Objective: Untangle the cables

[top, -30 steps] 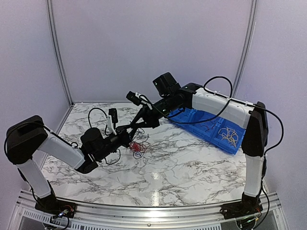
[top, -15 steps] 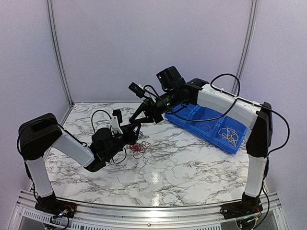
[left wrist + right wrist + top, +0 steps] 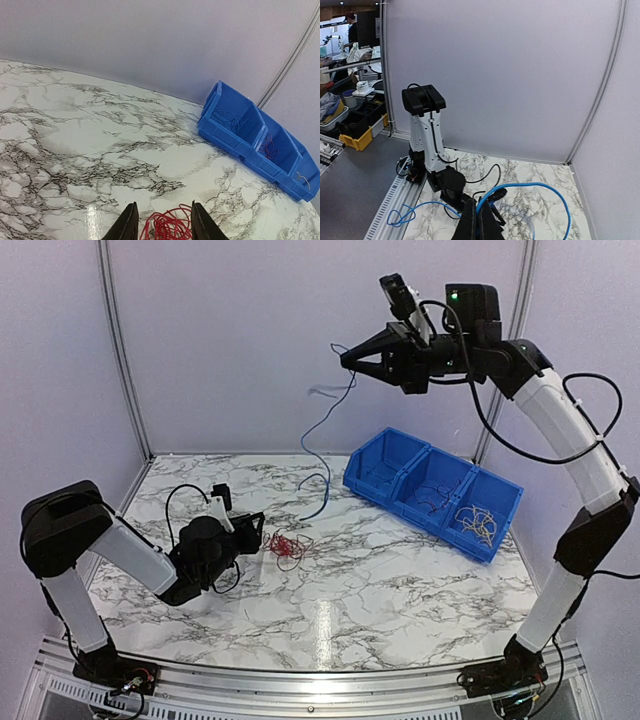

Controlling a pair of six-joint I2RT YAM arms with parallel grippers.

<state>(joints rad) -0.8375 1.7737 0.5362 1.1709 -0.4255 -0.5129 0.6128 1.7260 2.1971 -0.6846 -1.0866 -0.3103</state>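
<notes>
My right gripper is raised high above the table's back and is shut on a blue cable. The cable hangs in a long curve down to the marble beside the red bundle. In the right wrist view the blue cable loops out from between the closed fingers. A small tangle of red cable lies on the table. My left gripper sits low just left of it. Its jaws are open, with the red cable lying beyond the fingertips, not pinched.
A blue three-compartment bin stands at the back right, holding blue, red and yellowish wires in separate sections. It also shows in the left wrist view as the blue bin. Grey walls close the back and sides.
My right arm rose to high above the table, pulling the blue cable up out of the tangle. My left gripper opened and drew back slightly left; the red bundle stayed on the table.
</notes>
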